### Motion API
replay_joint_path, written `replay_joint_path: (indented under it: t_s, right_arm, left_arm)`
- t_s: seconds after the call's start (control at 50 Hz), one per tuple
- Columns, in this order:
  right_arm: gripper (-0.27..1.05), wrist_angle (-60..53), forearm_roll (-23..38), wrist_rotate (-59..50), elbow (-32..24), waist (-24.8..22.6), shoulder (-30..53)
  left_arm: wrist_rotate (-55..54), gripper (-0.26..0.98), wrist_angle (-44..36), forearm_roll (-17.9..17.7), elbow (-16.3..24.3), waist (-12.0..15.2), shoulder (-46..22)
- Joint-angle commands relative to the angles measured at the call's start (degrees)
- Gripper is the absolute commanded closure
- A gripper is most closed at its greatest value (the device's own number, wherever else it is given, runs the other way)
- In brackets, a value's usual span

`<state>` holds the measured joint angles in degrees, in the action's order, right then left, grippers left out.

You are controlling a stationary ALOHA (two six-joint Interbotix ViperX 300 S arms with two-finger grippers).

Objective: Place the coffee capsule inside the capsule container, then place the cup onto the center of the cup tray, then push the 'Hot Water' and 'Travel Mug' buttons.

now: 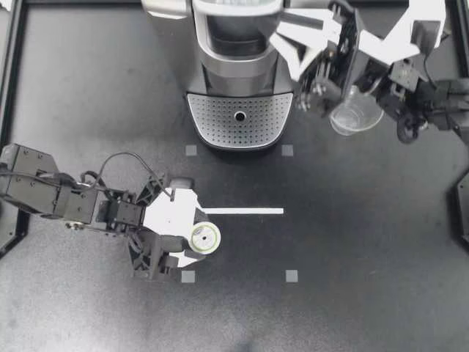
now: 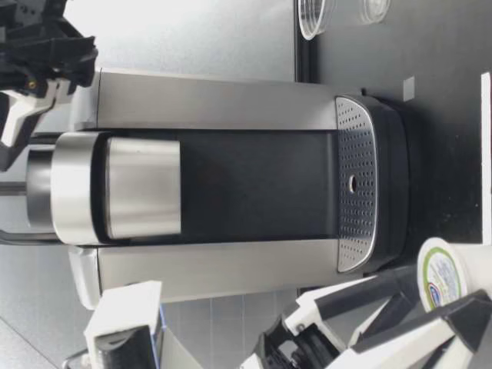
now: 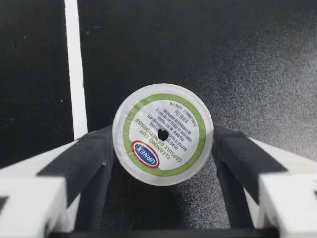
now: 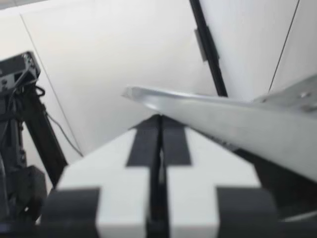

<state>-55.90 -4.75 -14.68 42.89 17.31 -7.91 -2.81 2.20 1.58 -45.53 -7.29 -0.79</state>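
A white coffee capsule (image 1: 206, 239) with a green-ringed lid stands lid up, low over the table in front of the coffee machine (image 1: 236, 73). My left gripper (image 1: 196, 233) is shut on it. In the left wrist view both dark fingers (image 3: 94, 153) press the capsule (image 3: 163, 134) from its two sides. The low view shows the capsule (image 2: 441, 274) near that camera, in front of the perforated cup tray (image 2: 354, 154). A clear plastic cup (image 1: 356, 110) stands right of the machine. My right gripper (image 1: 297, 40) is shut and empty at the machine's top; its fingertips (image 4: 159, 124) lie against a silver edge (image 4: 223, 114).
A white tape strip (image 1: 243, 211) lies on the dark table just right of the left gripper. Small grey squares (image 1: 292, 276) mark the table. The cup tray (image 1: 239, 117) has nothing on it. Black frame rails (image 1: 13, 88) run along the table's sides.
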Motion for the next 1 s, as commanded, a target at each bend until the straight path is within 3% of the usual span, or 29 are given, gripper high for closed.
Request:
replay_joint_path:
  t_s: [0.0, 0.56, 0.74, 0.98]
  right_arm:
    - [0.66, -0.53, -0.18, -0.18, -1.93, 2.37, -1.41]
    - [0.66, 5.62, -0.09, -2.72, -8.17, 12.30, 0.44]
    - [0.66, 6.77, -0.09, -2.72, -9.32, 13.18, 0.70]
    - [0.66, 6.68, 1.76, -2.99, -6.77, 11.25, -3.60]
  left_arm:
    - [0.00, 0.19, -0.44, 0.00, 1.32, 0.18, 1.85]
    - [0.09, 0.19, -0.44, 0.00, 2.20, 0.18, 2.37]
    - [0.62, 0.19, 0.88, 0.09, 3.87, 0.18, 3.78]
    - [2.46, 0.19, 7.56, 0.88, 8.53, 0.18, 10.55]
